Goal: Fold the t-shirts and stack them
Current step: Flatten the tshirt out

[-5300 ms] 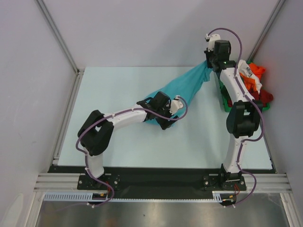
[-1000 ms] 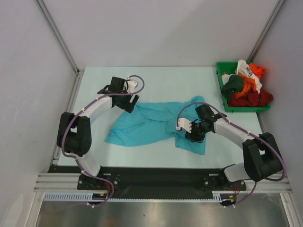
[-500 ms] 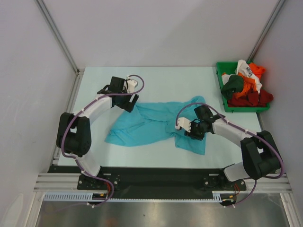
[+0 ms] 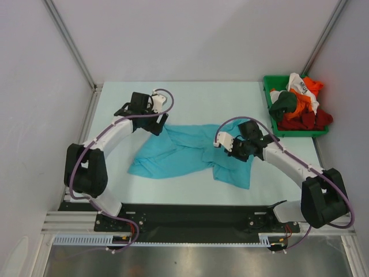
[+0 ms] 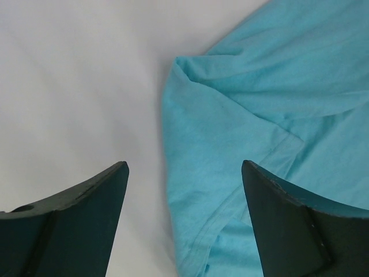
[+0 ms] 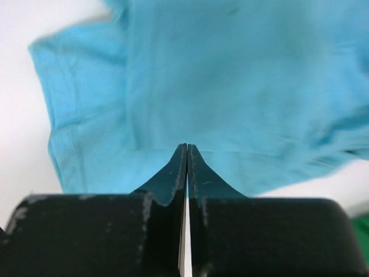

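A turquoise t-shirt (image 4: pixel 184 151) lies crumpled and unfolded across the middle of the pale counter (image 4: pixel 196 101), its long side running from the near left towards the far right, with a loose flap hanging down at its near right end. The left gripper (image 4: pixel 158 127) sits at the shirt's far left corner. In the left wrist view its two dark fingers (image 5: pixel 86 202) stand well apart, with nothing between them but a hemmed edge of turquoise cloth and bare counter. The right gripper (image 4: pixel 236 151) is over the right part of the same shirt, near the flap. In the right wrist view its fingers (image 6: pixel 167 179) are pressed together with only a thin line between them, their tip pointing down at the cloth, and no fold of cloth can be seen pinched there. At the far right corner of the counter, close to the right arm, a green bin (image 4: pixel 295 133) holds a heap of other t-shirts: an orange one (image 4: pixel 310 86), a white one (image 4: pixel 296 82), a dark green one (image 4: pixel 284 104) and a red one (image 4: pixel 308 120), some spilling over the bin's right rim.
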Available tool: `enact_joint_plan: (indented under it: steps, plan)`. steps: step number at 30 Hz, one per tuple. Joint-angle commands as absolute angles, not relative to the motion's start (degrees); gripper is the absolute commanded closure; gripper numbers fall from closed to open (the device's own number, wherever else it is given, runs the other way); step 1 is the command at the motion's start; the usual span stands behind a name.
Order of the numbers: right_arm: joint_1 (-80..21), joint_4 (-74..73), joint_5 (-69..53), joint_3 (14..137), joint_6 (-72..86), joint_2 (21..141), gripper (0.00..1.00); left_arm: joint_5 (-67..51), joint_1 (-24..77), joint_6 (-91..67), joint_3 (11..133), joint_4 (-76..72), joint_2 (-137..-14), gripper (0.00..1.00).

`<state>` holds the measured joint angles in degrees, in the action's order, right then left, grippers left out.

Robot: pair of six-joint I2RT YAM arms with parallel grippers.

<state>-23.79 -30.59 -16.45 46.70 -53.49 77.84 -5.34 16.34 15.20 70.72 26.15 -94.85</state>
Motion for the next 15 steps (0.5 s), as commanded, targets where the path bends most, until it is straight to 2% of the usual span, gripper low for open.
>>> enact_joint_plan:
  steps: [1, 6, 8, 10, 15]
  plan:
    - [-24.1, -32.0, -15.3, 55.3, -49.7, 74.4, 1.00, -10.3, 16.5, 17.1, 70.0, 28.1, -90.6, 0.14]
    - [-23.9, -33.5, -14.3, 59.4, -48.4, 75.1, 1.00, -14.6, 20.5, 22.1, 70.9, 35.1, -91.8, 0.16]
    - [-23.8, -33.4, -14.7, 57.3, -49.0, 75.0, 0.73, -14.6, 22.1, 22.9, 70.9, 36.6, -92.8, 0.16]
    - [-23.7, -33.3, -14.9, 55.3, -49.7, 75.1, 0.55, -14.4, 24.2, 22.9, 70.5, 36.5, -93.9, 0.12]
    - [-23.7, -31.8, -14.2, 51.4, -50.0, 74.7, 0.54, -12.0, 26.9, 22.5, 71.6, 37.1, -97.8, 0.21]
